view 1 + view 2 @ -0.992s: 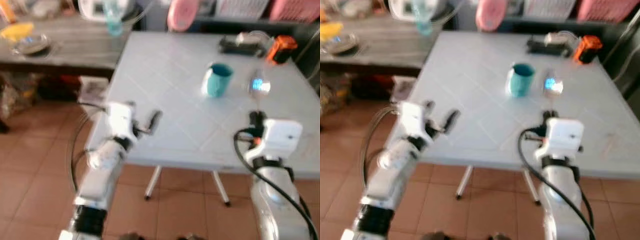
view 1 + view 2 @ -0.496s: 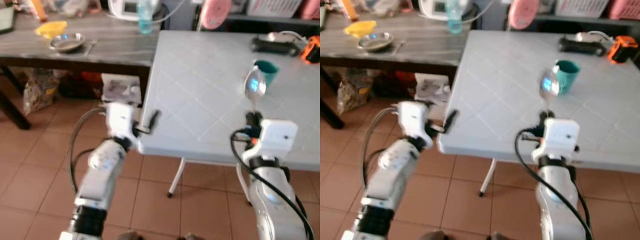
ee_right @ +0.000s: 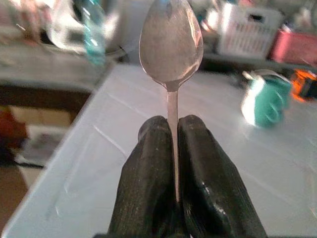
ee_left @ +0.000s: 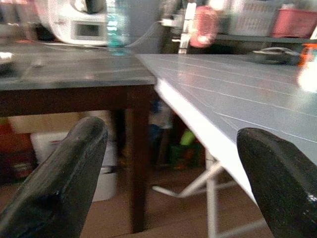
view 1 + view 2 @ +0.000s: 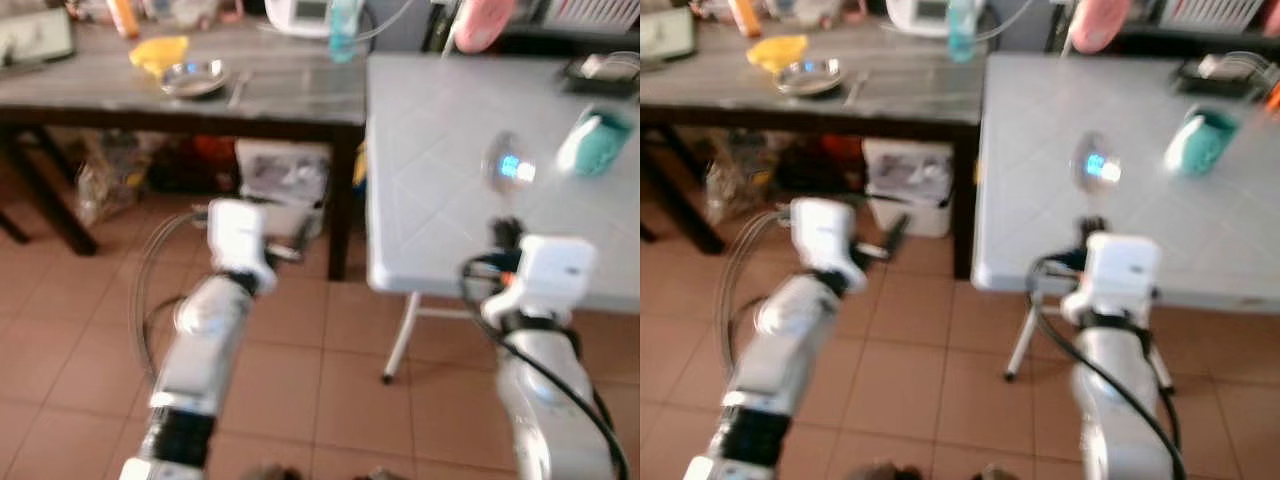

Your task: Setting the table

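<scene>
A metal spoon [image 3: 171, 42] is held upright, bowl at the top, with its handle clamped between the two black fingers [image 3: 151, 173] of the right gripper [image 3: 172, 148]. The spoon is carried above the near left corner of a pale grey tiled desk [image 5: 440, 170], close to that desk's front edge. A teal mug [image 5: 598, 142] is seen further back on the desk, toward its right side, well apart from the spoon. A dark object [image 5: 598, 70] lies near the far edge, blurred. Bare desk surface is seen between the spoon and the mug.

The left gripper [image 4: 168, 173] is held out over the tiled floor [image 5: 60, 330], short of the pale desk's left edge, with its fingers [image 4: 64, 173] spread wide apart and nothing between them. A dark wooden desk [image 5: 200, 95] stands just beside the pale one, to the left. On it are seen a small metal bowl [image 5: 193, 76], a yellow item [image 5: 158, 50], a clear bottle [image 5: 342, 18] and a white appliance [image 5: 296, 12]. A white box [image 5: 285, 180] and bags [image 5: 105, 175] are stored under the wooden desk. The folding metal legs [image 5: 400, 340] of the pale desk are seen beneath its corner.
</scene>
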